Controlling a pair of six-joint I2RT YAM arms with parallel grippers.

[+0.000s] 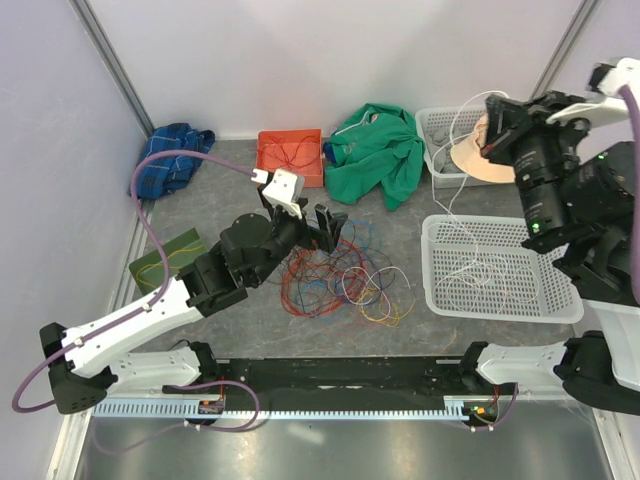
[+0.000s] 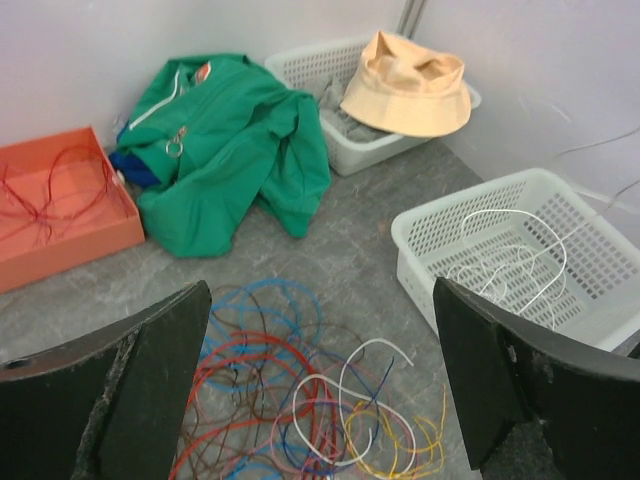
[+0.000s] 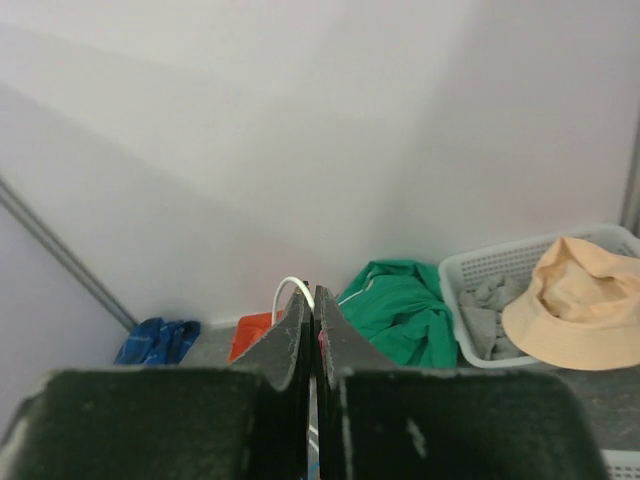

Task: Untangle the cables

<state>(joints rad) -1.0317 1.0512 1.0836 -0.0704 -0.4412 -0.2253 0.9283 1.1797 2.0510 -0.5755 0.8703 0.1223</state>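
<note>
While my left claw hangs spread wide over the tangled cables at the middle of the table, my right claw sits high by the right edge, pinching a white cable that trails into the near basket.

Pile of cables cut off at 6 o'clock edge. The hat is visible at 1 o'clock on far basket.

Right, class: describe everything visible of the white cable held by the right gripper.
The white cable is a thin, flexible, plastic-looking wire. Its upper end is pinched in the shut right gripper, with a small loop poking out above it. From there it hangs slack, and its lower part lies in loose coils inside the near white basket.
</note>
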